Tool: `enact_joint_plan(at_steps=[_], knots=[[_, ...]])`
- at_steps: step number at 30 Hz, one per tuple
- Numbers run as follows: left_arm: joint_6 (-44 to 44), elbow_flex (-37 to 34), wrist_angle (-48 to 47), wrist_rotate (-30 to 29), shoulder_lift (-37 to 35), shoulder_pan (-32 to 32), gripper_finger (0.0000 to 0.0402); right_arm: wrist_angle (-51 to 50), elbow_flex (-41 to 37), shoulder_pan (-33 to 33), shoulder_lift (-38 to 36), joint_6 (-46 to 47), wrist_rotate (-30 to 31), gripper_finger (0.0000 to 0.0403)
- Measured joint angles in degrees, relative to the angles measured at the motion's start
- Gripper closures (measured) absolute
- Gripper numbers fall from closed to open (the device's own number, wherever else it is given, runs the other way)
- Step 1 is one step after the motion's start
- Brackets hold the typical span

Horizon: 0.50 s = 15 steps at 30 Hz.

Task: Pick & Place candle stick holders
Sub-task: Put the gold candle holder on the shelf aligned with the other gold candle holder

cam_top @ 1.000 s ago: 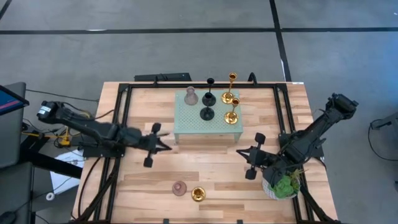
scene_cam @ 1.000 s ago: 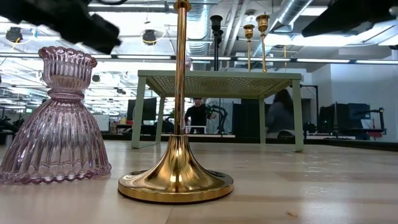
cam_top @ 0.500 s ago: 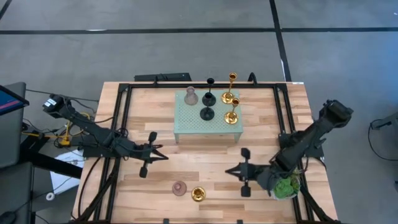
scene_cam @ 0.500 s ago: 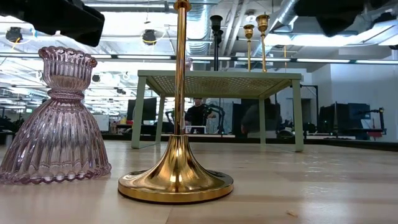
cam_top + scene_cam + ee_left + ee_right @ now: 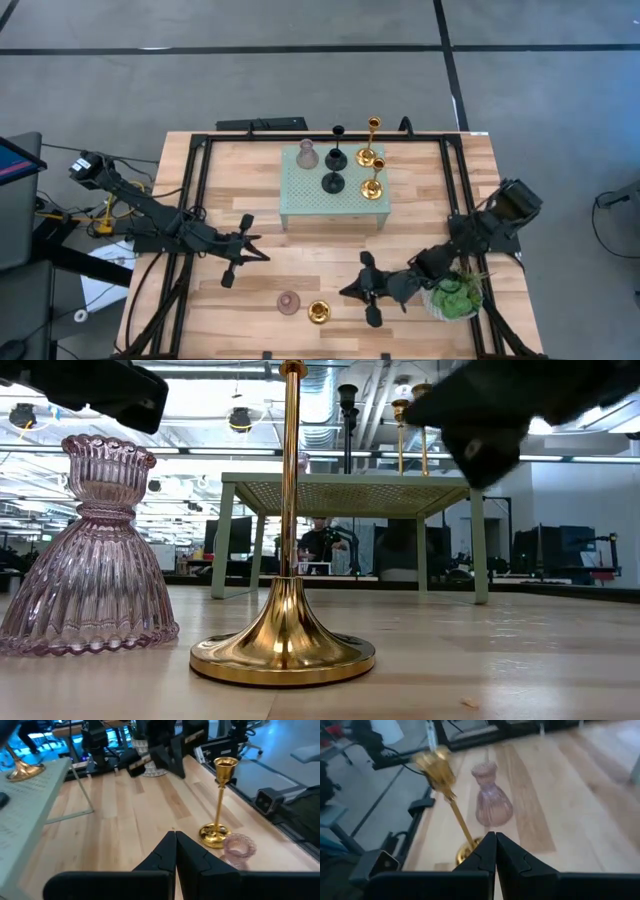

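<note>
Gold candle stick holder (image 5: 319,312) stands beside a pink one (image 5: 289,302) on the desk (image 5: 300,265). Right tool (image 5: 362,291), fingers pressed together and empty, hovers near the gold one; left tool (image 5: 238,257) hangs likewise closed.

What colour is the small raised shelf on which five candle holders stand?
Pale green shelf, perforated top; shows best in the high view.

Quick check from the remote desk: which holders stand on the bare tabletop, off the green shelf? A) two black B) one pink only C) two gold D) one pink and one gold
D: the pink holder and gold holder stand side by side near the table's front edge.
</note>
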Motion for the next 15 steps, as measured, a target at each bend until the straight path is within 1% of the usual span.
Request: enact_joint_plan(at_steps=[3, 5, 8, 11, 14, 15], knots=[[-0.9, -0.01, 0.0, 0.54, 0.09, -0.01, 0.0398, 1.67, 0.05, -1.01, 2.36, 2.95, -1.53, 0.0403], [-0.98, -0.02, 0.0, 0.52, 0.09, -0.23, 0.0398, 1.85, 1.12, -1.53, 3.99, 2.9, -3.13, 0.0403], [-0.99, -0.02, 0.0, 0.54, 0.09, -0.73, 0.0398, 1.71, 4.01, -1.62, 6.28, -0.76, -4.64, 0.0394], [-0.75, -0.02, 0.0, 0.5, 0.09, -1.18, 0.0398, 0.6, 7.17, -1.49, 8.12, -4.47, -8.47, 0.037], [-0.55, -0.02, 0.0, 0.5, 0.09, -1.18, 0.0398, -3.1, 9.37, -1.67, 8.42, -4.82, -12.06, 0.0336], [-0.36, -0.02, 0.0, 0.49, 0.09, -1.17, 0.0398, -4.36, 9.97, -1.86, 8.4, -4.84, -12.36, 0.0323]])
